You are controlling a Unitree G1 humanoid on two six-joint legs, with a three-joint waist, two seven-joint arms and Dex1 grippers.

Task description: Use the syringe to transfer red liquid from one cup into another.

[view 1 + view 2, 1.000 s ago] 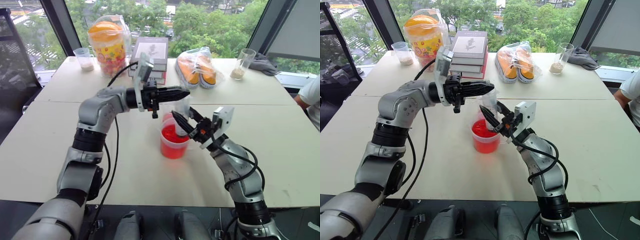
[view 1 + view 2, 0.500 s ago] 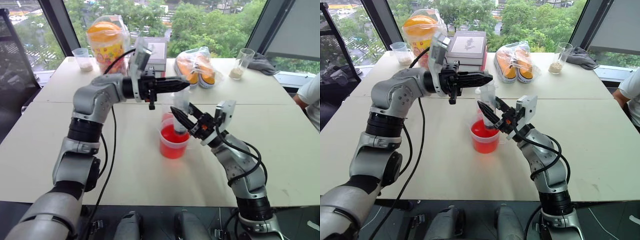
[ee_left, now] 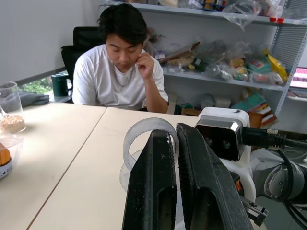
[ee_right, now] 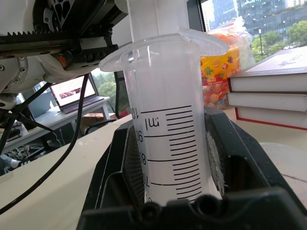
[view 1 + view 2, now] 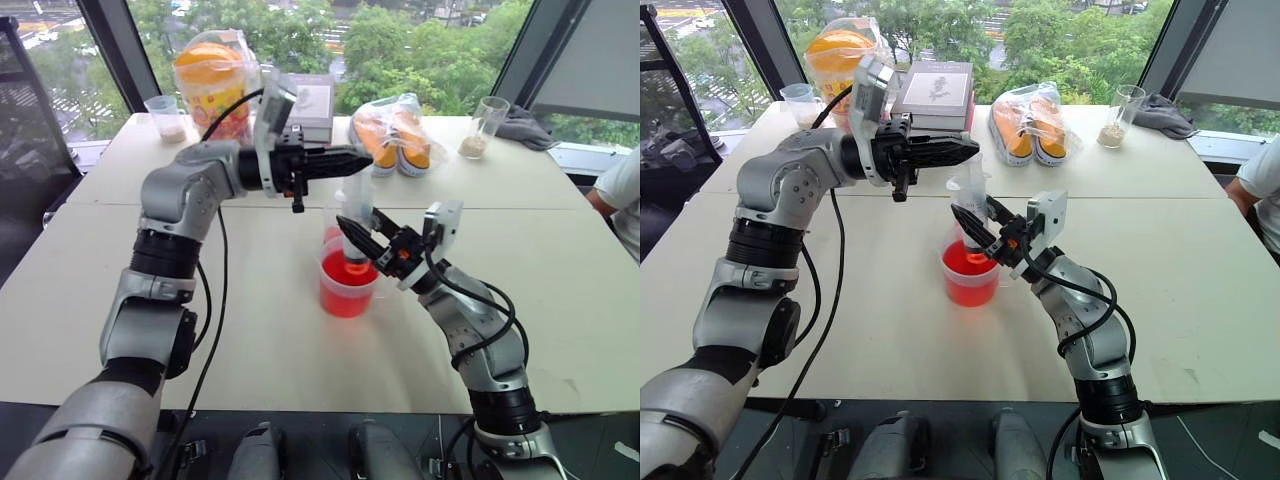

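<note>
Syringe (image 4: 165, 129) clamped in right gripper (image 5: 352, 240) — barrel markings legible from right wrist; left gripper (image 5: 352, 160) pinched shut on plunger top.

syringe (image 4: 168, 134) barrel marked "ml", "90", "70"

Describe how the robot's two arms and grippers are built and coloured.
Both arms have silver-grey shells joined by black ribbed joints, with black cables looping alongside. Each wrist carries a white camera box. The left gripper and right gripper each have two black tapered fingers; the right shows small orange-red details near its base.
</note>
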